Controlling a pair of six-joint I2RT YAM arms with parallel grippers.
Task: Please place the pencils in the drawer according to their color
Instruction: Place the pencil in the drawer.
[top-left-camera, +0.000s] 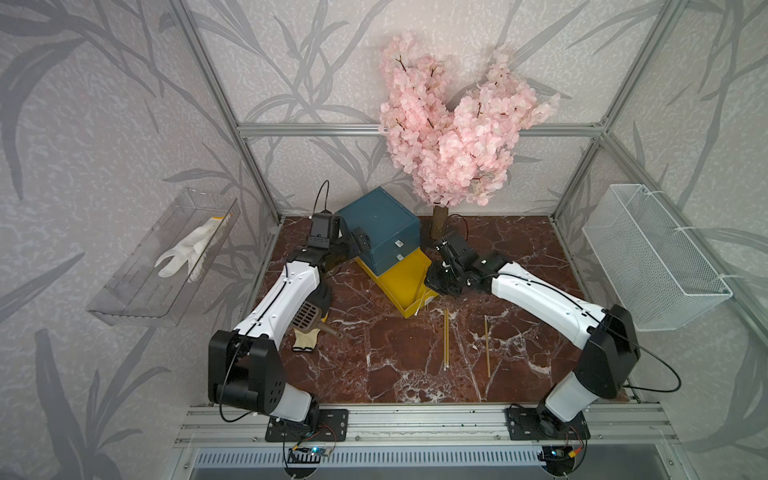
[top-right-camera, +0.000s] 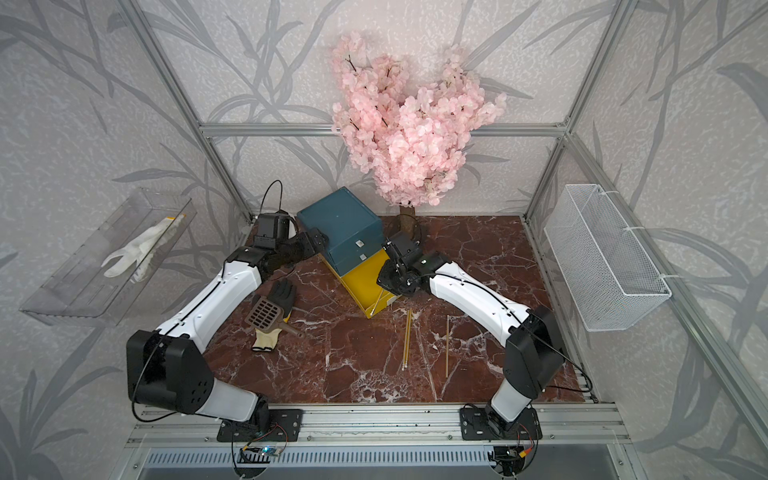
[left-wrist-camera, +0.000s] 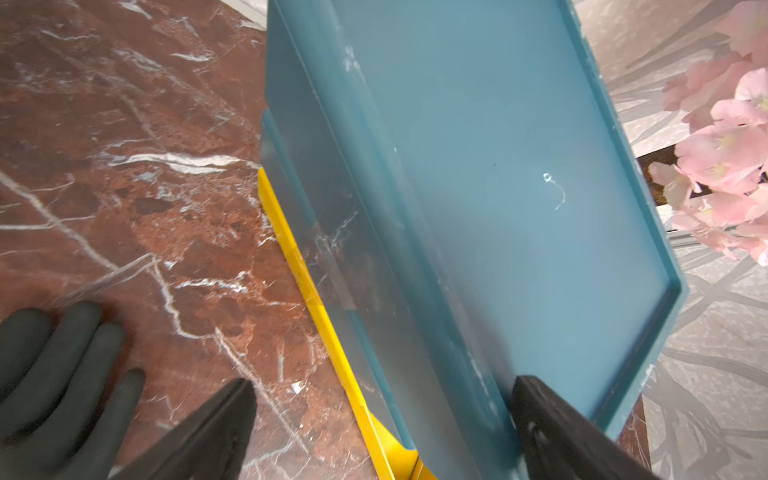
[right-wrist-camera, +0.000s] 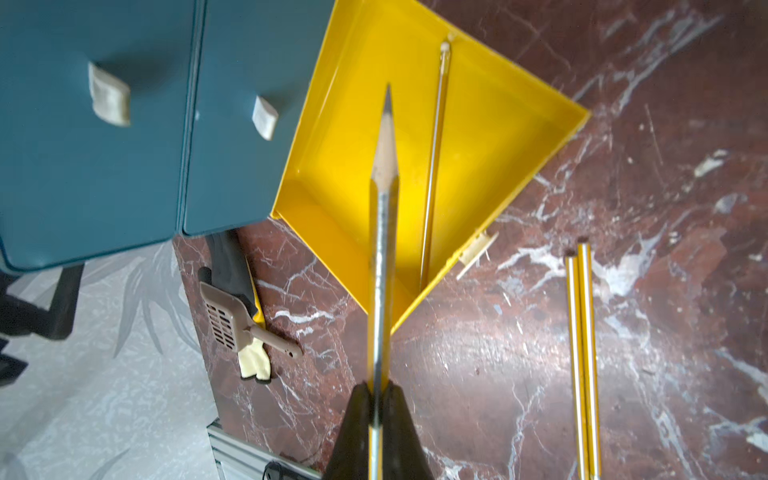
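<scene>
On the left of the marble table (top-left-camera: 395, 374) we see a brown slotted scoop (top-left-camera: 305, 315) lying on a black-and-cream glove (top-left-camera: 303, 341). Just behind them is our left gripper (left-wrist-camera: 384, 381). Its jaws are wide apart and straddle the upper side edge of the teal chest (top-left-camera: 382, 224). One finger (left-wrist-camera: 552, 419) is over the chest's top and the other is clear of its side wall, so nothing is clamped.

The chest's two teal drawers sit flush. The yellow drawer (top-left-camera: 401, 278) at the bottom is pulled well out toward the front of the table. One loose pencil (right-wrist-camera: 434, 166) lies inside it, its pale end against the far side wall.

At the drawer's right rim, our right gripper (right-wrist-camera: 378, 388) is closed tight on a held pencil (right-wrist-camera: 384, 187). In the wrist view the sharpened tip of this pencil points out over the open yellow drawer.

Further right and nearer the front, a pair of pencils (top-left-camera: 446, 338) lies on the marble side by side and touching. A single pencil (top-left-camera: 487, 347) lies roughly parallel to them, a little apart on their right. The touching pair is yellow.
</scene>
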